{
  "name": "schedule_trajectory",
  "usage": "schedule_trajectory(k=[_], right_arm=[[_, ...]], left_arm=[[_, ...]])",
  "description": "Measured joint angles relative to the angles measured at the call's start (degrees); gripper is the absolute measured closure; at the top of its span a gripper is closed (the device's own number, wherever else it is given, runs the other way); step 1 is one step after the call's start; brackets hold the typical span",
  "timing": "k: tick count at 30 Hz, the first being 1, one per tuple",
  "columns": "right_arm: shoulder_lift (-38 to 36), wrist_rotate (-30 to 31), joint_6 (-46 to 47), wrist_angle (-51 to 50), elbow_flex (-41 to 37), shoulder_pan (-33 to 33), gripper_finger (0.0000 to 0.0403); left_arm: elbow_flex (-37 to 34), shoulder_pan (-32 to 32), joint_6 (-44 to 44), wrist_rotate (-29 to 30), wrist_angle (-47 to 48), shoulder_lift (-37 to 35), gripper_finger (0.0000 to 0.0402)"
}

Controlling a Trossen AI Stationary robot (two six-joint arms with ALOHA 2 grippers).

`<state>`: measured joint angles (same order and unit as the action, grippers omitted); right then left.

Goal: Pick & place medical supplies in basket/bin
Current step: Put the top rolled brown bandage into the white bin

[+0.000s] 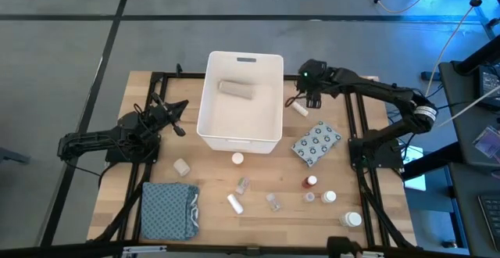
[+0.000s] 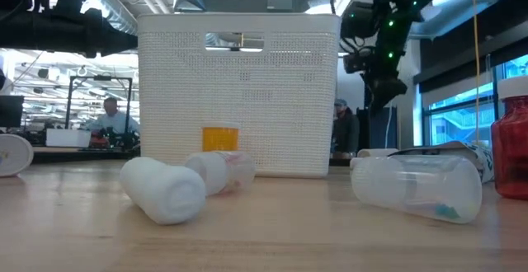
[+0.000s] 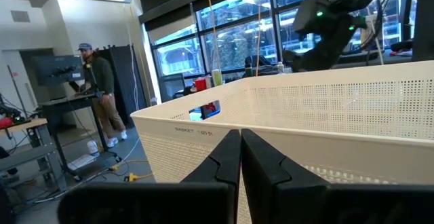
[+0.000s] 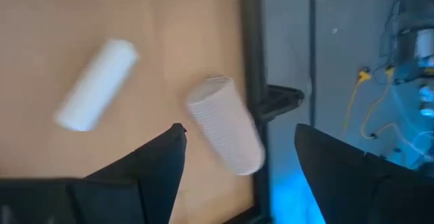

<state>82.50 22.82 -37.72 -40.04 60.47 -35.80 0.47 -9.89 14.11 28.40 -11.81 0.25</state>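
Bandage roll point(image 4: 227, 125) between open right jaws | basket point(image 1: 241, 137) beside

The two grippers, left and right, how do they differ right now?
The left gripper has its fingers pressed shut and holds nothing; the right gripper stands open. The left one sits beside the white basket, on its left, aimed at its wall; the right one hangs past the basket's far right corner, above a small white roll near the table edge. Both are dark, two-fingered and empty.

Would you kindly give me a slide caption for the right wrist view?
Right gripper, jaws open, hovers over a ribbed white roll; a smooth white cylinder lies apart.
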Motion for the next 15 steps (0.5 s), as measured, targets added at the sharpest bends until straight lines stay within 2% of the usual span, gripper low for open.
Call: schedule_trajectory(k=[7, 15], right_arm=[[3.83, -0.47, -10.48, 5.20, 0.00, -4.77, 0.0127], [10.39, -0.47, -15.51, 5.17, 0.00, -8.23, 0.0127]], left_arm=[[0.01, -0.01, 0.02, 0.00, 0.00, 0.00, 0.0393], [0.02, 0.00, 0.04, 0.00, 0.00, 0.00, 0.0395]])
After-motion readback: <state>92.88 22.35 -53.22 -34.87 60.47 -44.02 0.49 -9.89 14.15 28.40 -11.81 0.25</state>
